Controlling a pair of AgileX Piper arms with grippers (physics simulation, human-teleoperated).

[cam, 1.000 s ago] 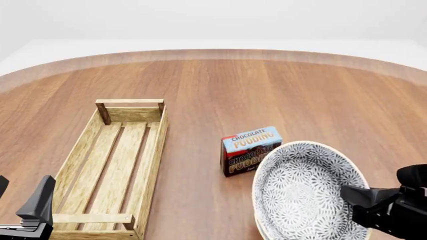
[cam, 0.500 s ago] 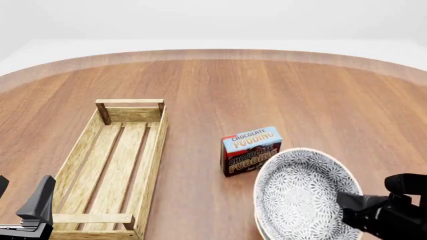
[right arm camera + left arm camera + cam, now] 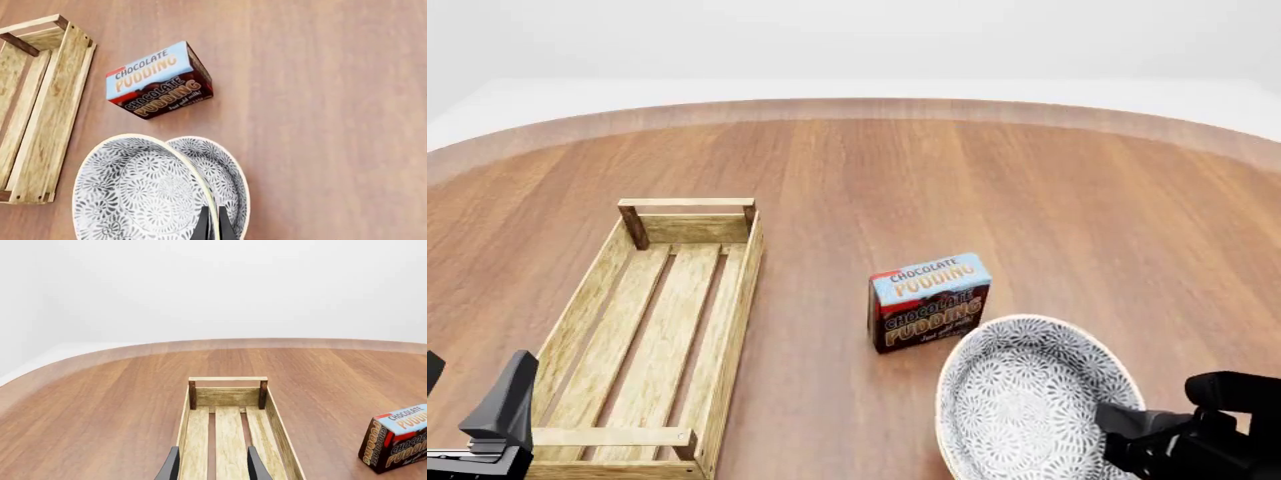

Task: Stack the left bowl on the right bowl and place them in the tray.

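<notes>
Comparing frames, we see the right gripper, clamped on the bowl rim, lower; left gripper parted, unmoved.

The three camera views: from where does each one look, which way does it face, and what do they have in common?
Front view: fixed above and behind the arms, facing forward and down; both grippers, left gripper, right gripper holding the bowl.
Left wrist view: behind the left gripper, facing along the empty tray.
Right wrist view: above the table, facing down; right gripper on two bowls.
Shared: tray and pudding box appear in all three.
</notes>
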